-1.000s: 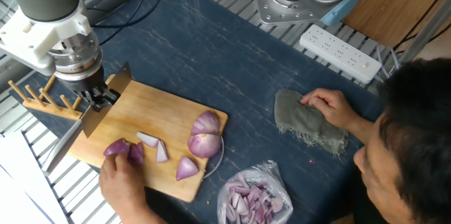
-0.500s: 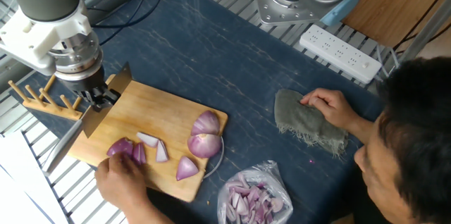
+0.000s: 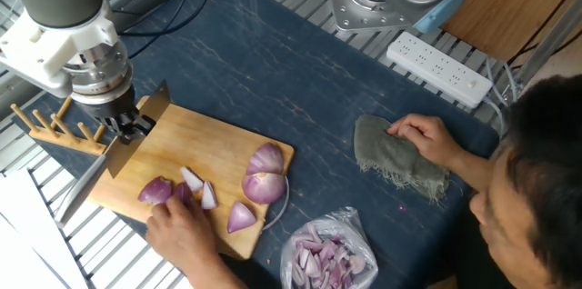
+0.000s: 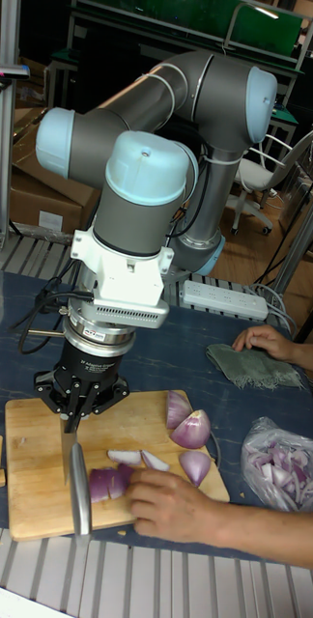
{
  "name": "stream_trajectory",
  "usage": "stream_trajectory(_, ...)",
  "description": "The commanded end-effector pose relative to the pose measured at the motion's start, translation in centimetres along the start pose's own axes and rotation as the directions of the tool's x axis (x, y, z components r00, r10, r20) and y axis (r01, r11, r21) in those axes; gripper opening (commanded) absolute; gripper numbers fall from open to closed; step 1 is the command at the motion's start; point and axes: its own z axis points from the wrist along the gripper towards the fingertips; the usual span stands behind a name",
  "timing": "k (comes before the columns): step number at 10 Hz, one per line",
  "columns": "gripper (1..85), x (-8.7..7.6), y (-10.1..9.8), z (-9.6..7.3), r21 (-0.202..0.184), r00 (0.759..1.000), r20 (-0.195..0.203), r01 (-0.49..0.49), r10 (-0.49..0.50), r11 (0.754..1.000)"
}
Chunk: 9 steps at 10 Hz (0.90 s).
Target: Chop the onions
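Observation:
Red onions lie on the wooden cutting board [image 3: 195, 139]: two big halves [image 3: 265, 173] at its right end, a wedge [image 3: 241, 217] near the front edge, thin slices [image 3: 193, 180] in the middle and a chunk [image 3: 155, 190] at the left. My gripper [image 3: 130, 128] hangs over the board's left end, shut on a knife [image 3: 84, 180] whose handle points down-left, beside the chunk. In the tall view the gripper [image 4: 74, 417] holds the knife [image 4: 79, 492] just left of the chunk [image 4: 106, 482]. A person's hand [image 3: 186, 230] rests on the board, touching the left pieces.
A clear bag of onion bits [image 3: 327, 257] lies right of the board. The person's other hand presses a grey cloth [image 3: 400, 157]. A white power strip [image 3: 439, 69] sits at the back right. A wooden peg rack [image 3: 59, 127] stands left of the board.
The person's hand has slid to the right along the board's front edge, uncovering the left chunk and nudging the slices. My gripper and the knife have not moved.

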Motion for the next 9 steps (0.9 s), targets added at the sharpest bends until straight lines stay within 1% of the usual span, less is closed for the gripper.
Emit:
stream_trajectory(1, 1.0, -0.1, 0.11, -0.11, -0.01, 1.0, 0.005, -0.006, 0.006, 1.0)
stream_trajectory(9, 1.0, -0.05, 0.0, -0.14, -0.007, 1.0, 0.003, 0.002, -0.002, 1.0)
